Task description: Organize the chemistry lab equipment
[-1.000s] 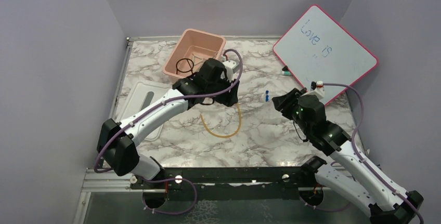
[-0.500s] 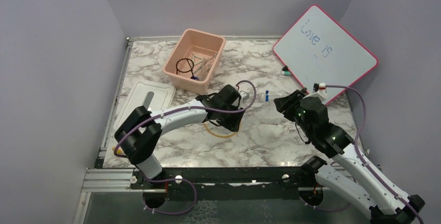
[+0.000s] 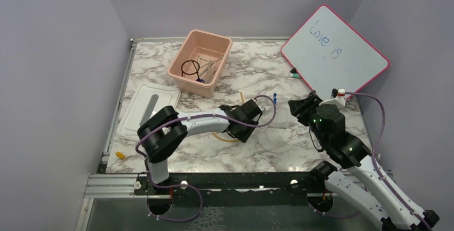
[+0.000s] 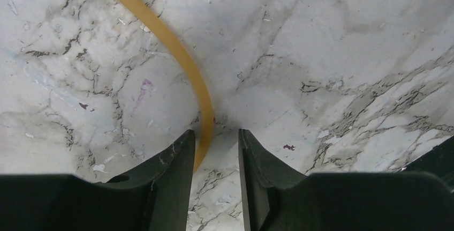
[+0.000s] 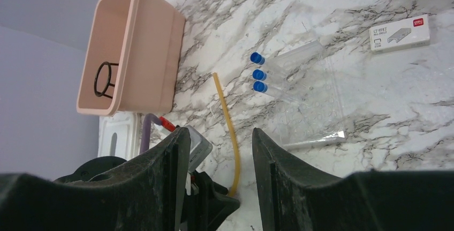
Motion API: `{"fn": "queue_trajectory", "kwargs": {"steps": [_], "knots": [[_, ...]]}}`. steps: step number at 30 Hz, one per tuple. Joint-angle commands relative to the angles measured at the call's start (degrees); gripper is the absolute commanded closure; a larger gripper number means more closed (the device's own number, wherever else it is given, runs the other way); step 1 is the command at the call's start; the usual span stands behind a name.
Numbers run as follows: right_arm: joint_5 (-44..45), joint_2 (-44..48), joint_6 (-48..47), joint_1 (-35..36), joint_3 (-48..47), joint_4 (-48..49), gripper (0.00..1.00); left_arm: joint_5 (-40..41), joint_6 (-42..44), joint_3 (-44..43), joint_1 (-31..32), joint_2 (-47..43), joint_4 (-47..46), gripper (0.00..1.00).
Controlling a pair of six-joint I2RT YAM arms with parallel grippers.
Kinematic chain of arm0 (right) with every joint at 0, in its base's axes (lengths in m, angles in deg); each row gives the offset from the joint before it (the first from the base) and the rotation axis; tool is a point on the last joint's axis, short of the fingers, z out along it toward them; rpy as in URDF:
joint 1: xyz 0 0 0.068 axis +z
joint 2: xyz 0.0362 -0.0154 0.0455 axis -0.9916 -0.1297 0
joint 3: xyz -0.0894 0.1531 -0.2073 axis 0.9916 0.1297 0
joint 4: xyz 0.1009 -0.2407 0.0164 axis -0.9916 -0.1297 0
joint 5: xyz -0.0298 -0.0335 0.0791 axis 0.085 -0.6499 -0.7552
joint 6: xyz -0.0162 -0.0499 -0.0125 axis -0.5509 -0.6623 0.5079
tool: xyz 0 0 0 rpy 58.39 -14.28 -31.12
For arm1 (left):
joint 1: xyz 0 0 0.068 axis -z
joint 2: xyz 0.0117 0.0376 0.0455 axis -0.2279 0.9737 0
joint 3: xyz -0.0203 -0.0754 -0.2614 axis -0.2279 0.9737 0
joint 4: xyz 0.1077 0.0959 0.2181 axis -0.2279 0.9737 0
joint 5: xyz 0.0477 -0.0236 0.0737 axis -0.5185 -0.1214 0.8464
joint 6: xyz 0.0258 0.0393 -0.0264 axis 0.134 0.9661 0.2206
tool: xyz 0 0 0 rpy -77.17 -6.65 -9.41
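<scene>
Marble bench under lilac walls, and the left end effector is sitting low over the surface, jaws standing apart and straddling the amber rubber tube. The tube is running up between the fingers and brushing the inner face of one. A gap is showing on the other side, so nothing is pinched yet.

That tube is looking soft, light and floppy. I'm expecting the free length to droop and trail once lifted. Rubber should be giving a good, non-slip hold, and a pinch on this leg of the bend, close to the curve, is looking sensible.

Over on the right, the right end effector is hovering above the bench, jaws wide and carrying nothing. Under it, clear vials with blue caps are lying in a clear bag, just beside the tube's far end.

At the back, the pink tub is holding a black wire ring and thin metal tongs. Its white lid is lying flat on the bench, just beside the tub's near corner.
</scene>
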Motion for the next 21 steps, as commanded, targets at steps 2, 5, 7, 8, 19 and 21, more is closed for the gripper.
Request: {"fn": "queue_trajectory", "kwargs": {"steps": [2,5,7,8,19,21], "knots": [[2.2,-0.6,-0.2,-0.4,0.7,-0.6,0.49,8.3,-0.6,-3.1,1.8,4.2,3.2,0.66],[2.4,-0.6,-0.2,-0.3,0.6,-0.8,0.49,8.8,-0.4,-4.4,2.8,6.0,4.8,0.75],[2.7,-0.4,-0.2,-0.3,0.5,-0.8,0.49,8.7,-0.3,-4.8,3.0,6.6,5.0,0.83],[2.9,-0.4,-0.2,-0.3,0.4,-0.8,0.49,8.7,-0.2,-5.0,3.0,6.6,5.0,0.92],[3.8,-1.1,-1.5,-0.3,-3.7,-2.2,0.49,6.2,3.6,-16.0,3.0,-2.8,9.5,1.0],[4.3,-0.6,-1.9,-0.3,-4.8,-2.8,0.49,7.1,4.4,-20.0,3.0,-4.7,11.4,1.0]]}}
